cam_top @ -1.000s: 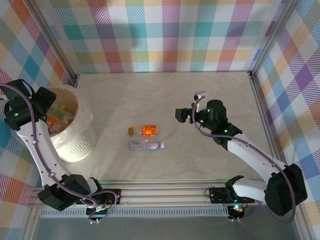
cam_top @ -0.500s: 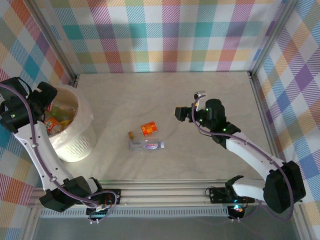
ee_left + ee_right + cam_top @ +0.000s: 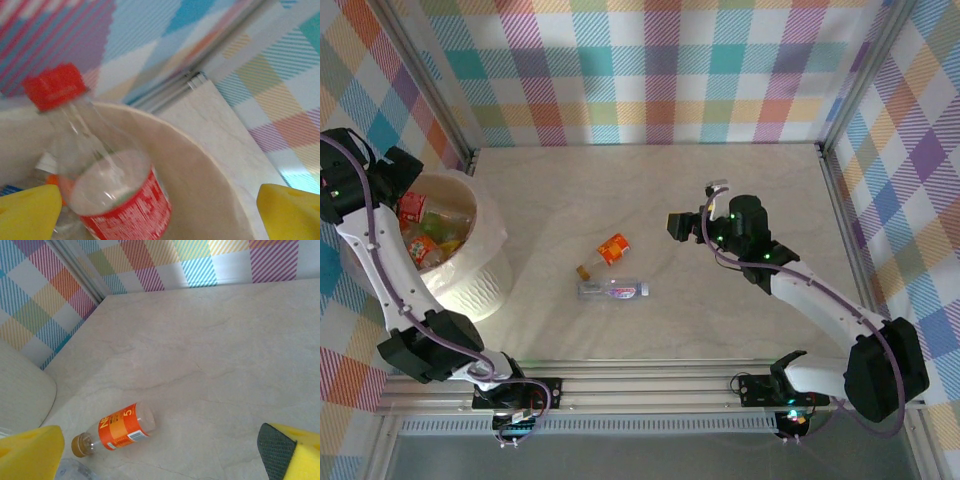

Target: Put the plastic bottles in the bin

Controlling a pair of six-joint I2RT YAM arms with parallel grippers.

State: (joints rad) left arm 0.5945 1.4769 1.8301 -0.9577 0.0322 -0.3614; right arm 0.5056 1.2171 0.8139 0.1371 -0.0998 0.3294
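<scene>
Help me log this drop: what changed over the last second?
The left claw opened over the bin, letting go of the red-labelled bottle, and its arm drew back leftward. The orange-labelled bottle swung from level to slanted. The clear bottle and the open right claw stayed put.

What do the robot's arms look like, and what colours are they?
The left arm and right arm are made of smooth white tube-shaped links joined by chunky black joints. A thin purple cable runs along each one. The left gripper and right gripper are black, and their fingers wear bright yellow pads.
</scene>
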